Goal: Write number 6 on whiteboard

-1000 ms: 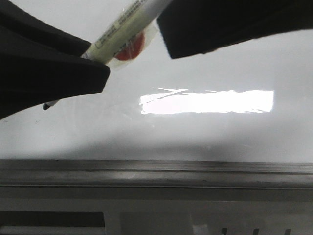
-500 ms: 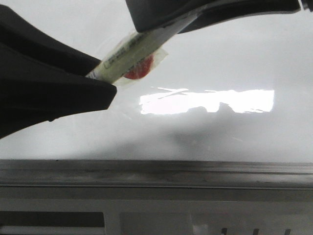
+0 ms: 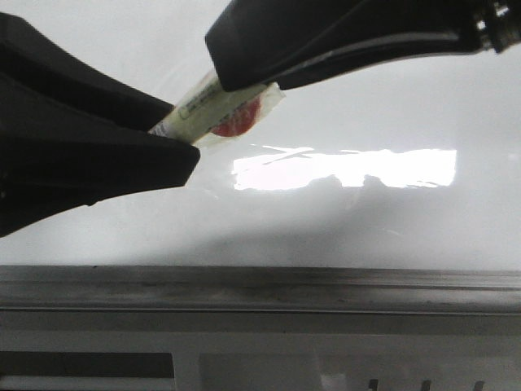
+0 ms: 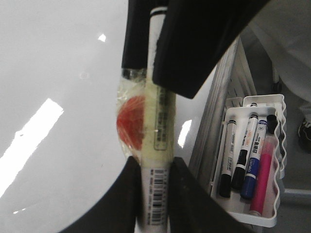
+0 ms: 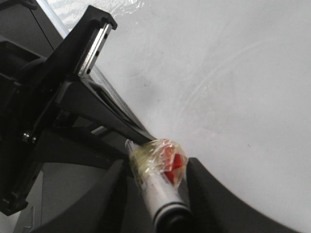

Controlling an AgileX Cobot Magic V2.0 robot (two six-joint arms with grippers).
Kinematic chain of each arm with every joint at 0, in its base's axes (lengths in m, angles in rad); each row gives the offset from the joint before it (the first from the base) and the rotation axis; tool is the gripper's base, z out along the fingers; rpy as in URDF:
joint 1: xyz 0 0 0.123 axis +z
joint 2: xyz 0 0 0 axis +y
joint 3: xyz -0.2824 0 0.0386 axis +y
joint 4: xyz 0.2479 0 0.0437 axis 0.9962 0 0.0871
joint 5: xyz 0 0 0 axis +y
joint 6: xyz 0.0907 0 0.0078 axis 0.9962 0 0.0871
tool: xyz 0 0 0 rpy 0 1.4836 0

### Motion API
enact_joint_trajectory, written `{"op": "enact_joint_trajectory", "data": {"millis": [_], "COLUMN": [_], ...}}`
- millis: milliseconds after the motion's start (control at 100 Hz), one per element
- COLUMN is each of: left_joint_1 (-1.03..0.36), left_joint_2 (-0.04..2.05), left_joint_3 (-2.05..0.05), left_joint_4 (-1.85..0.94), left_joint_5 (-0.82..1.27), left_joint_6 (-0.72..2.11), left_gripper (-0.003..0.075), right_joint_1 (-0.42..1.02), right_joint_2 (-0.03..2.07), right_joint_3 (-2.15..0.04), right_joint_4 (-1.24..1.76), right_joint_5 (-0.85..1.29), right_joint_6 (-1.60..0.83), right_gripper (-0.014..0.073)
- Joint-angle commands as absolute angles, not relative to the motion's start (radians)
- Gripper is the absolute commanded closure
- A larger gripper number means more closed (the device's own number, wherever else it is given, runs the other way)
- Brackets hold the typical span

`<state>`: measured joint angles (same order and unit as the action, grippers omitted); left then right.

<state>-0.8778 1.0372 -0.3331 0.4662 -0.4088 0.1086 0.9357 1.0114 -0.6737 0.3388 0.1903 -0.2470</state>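
Your left gripper [image 4: 151, 180] has its fingers clamped on a white marker [image 4: 156, 145] wrapped in clear film with a red patch, while your right gripper [image 5: 158, 194] has its fingers around the other end, though whether they grip it I cannot tell. This looks like uncapping or handover, so next one hand must take the pen alone. The whiteboard [image 3: 366, 236], glossy with a bright glare, fills the background, and no number 6 shows.

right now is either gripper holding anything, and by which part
Both are on the marker. The left gripper clamps its barcode end; the right gripper sits around the opposite end, past the taped red patch, but its grip can't be confirmed.
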Motion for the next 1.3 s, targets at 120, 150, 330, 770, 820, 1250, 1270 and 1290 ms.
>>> {"op": "enact_joint_trajectory", "data": {"millis": [120, 150, 330, 770, 820, 1250, 1270, 1290], "left_joint_1": [-0.887, -0.887, -0.887, -0.875, -0.864, -0.644, -0.637, -0.631], "left_joint_2": [1.028, 1.028, 1.028, 0.903, 0.858, 0.604, 0.604, 0.604], "left_joint_3": [-0.366, -0.366, -0.366, -0.366, -0.366, -0.366, -0.366, -0.366], "left_joint_4": [0.450, 0.452, 0.474, 0.316, 0.272, 0.167, 0.167, 0.164], "left_joint_5": [-0.488, -0.490, -0.517, -0.500, -0.466, -0.317, -0.317, -0.317], "left_joint_6": [0.108, 0.108, 0.108, 0.108, 0.108, 0.108, 0.108, 0.108], "left_gripper": [0.0741, 0.0741, 0.0686, 0.0389, 0.0390, 0.0390, 0.0390, 0.0390], "right_joint_1": [0.938, 0.938, 0.938, 0.936, 0.936, 0.800, 0.792, 0.783], "right_joint_2": [1.000, 1.000, 1.000, 0.998, 0.998, 1.004, 1.007, 1.010], "right_joint_3": [-0.709, -0.709, -0.709, -0.709, -0.709, -0.754, -0.764, -0.775], "right_joint_4": [0.350, 0.350, 0.350, 0.350, 0.350, 0.402, 0.402, 0.402], "right_joint_5": [0.137, 0.137, 0.139, 0.139, 0.139, 0.023, 0.029, 0.036], "right_joint_6": [-0.255, -0.255, -0.255, -0.255, -0.255, -0.247, -0.247, -0.247], "right_gripper": [0.0384, 0.0430, 0.0664, 0.0664, 0.0664, 0.0664, 0.0664, 0.0664]}}
